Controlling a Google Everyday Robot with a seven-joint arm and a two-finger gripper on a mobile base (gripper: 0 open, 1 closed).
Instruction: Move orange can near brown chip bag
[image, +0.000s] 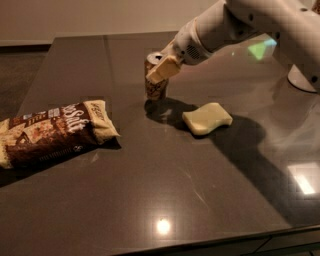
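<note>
On dark table (150, 195), end effector (158, 68) clasped around upright orange can (155, 89)

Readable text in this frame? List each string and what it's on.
"Salt": big white letters on the brown chip bag.
Small print on that bag: too blurred to read.
Script on the orange can, held by the gripper at its top: unreadable.
No text on the sponge.

Raised view, looking down across table (210, 190), close in, tool (159, 73) clasping orange can (155, 90) upper centre
</note>
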